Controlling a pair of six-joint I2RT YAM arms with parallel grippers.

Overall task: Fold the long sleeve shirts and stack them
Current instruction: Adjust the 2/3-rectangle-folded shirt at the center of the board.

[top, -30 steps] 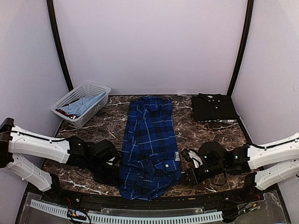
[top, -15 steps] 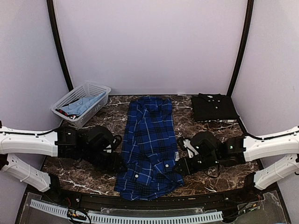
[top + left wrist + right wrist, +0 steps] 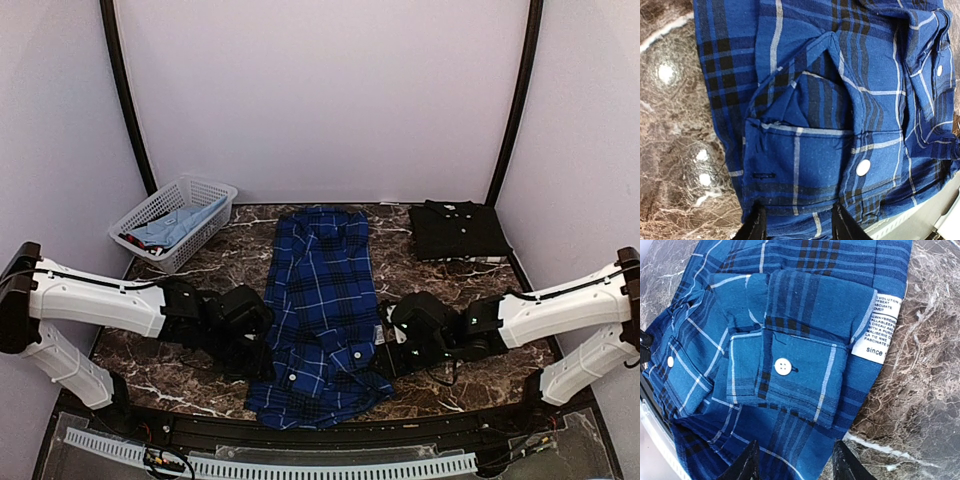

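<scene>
Pale lilac walls (image 3: pixel 320 100) close the booth on three sides, with a dark post in each back corner. The dark brown marble-patterned table (image 3: pixel 190 275) fills the floor of the top view.

In the middle of the table lies the royal-blue-and-navy plaid cloth shirt (image 3: pixel 322 300), folded to a long narrow strip that runs from the back toward the near edge. The plain black collared shirt (image 3: pixel 458 230) rests folded at the back right, well apart from the plaid one. The white plastic lattice basket (image 3: pixel 175 220) stands at the back left with light blue cloth inside.

The left gripper (image 3: pixel 797 227) is at the left side of the strip's near part, and the right gripper (image 3: pixel 796 462) is at its right side. In each wrist view the two black fingers (image 3: pixel 757 227) stand apart, and the plaid cloth lies flat below and ahead of them. Nothing is pinched between them, so both grippers are open.

A second ago both grippers were already right beside the cloth. Now they are still beside it. The shirt's near part has changed shape.

Near the right fingers (image 3: pixel 747 462) are a buttoned cuff with a white button (image 3: pixel 783 366) and a white printed label (image 3: pixel 879 327).
</scene>
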